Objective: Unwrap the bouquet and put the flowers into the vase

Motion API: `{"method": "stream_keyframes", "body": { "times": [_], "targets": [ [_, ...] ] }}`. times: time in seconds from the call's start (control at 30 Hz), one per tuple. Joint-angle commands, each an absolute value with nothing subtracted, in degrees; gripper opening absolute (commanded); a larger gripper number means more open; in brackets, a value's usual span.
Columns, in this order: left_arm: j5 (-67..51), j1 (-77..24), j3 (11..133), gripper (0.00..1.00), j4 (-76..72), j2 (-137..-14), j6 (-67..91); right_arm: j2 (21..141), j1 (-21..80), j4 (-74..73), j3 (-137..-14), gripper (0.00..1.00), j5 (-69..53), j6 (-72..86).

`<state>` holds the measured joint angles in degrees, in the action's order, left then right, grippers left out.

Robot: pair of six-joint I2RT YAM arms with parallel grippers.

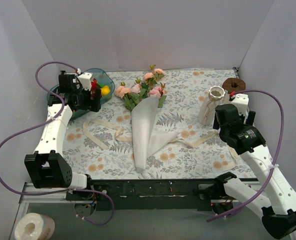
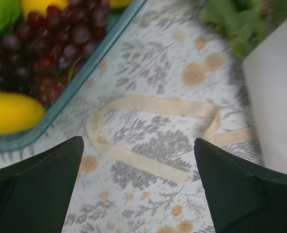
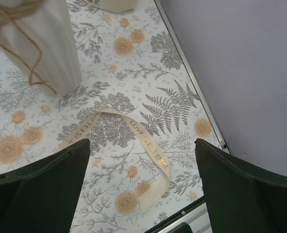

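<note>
well, at the near edge a white roll sits down low by the left arm's base, below the counter. the bouquet lies flat in the middle of the flowery cloth. the pointy end of its white paper cone is close to the near edge, and one flap of paper spreads out to the right. the cream ribbon lies loose on the cloth, running out to both sides of the cone.

the left pincer hangs over a loop of ribbon, beside the corner of the bowl. its fingers are wide apart with nothing in them. the right pincer hangs over the other end of the ribbon, near the right wall. it is wide apart too and holds nothing.

farther back, the pink and peach flowers poke out of the wide end of the cone, lying on the cloth. the vase stands up straight on the right, well apart from the flowers, with string around it. the bowl holds dark grapes and yellow fruit. a white tube with a brown top stands behind the vase, near the back corner
</note>
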<state>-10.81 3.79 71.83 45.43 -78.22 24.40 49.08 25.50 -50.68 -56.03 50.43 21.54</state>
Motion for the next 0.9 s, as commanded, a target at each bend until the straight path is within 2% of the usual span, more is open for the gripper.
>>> {"method": "stream_keyframes", "body": {
  "times": [0.0,0.13,0.2,0.3,0.47,0.67,0.87],
  "targets": [
    [-25.0,-3.9,78.5,0.98,47.8,-80.3,24.6,47.4,25.3,-45.3,-60.8,0.97,42.5,16.4],
    [-32.4,-12.0,78.0,0.98,43.5,-85.8,24.2,45.2,25.6,-40.3,-59.9,0.98,35.1,13.5],
    [-41.9,-12.3,79.4,0.98,43.2,-89.7,22.0,43.3,25.6,-38.3,-58.4,0.97,31.3,11.5],
    [-48.8,-12.8,81.6,0.98,42.7,-97.2,18.0,41.3,25.6,-36.2,-57.0,0.95,27.0,9.3],
    [-50.4,-13.4,89.4,0.98,43.3,-108.5,15.0,38.8,25.7,-34.5,-55.8,0.94,23.0,6.9],
    [-51.7,-13.4,94.9,0.98,42.0,-114.2,14.2,37.4,25.7,-33.3,-54.8,0.93,18.9,5.4],
    [-53.0,-13.4,95.5,0.98,40.7,-116.2,13.8,37.6,25.7,-32.9,-54.1,0.92,16.3,5.4]
  ]
}}
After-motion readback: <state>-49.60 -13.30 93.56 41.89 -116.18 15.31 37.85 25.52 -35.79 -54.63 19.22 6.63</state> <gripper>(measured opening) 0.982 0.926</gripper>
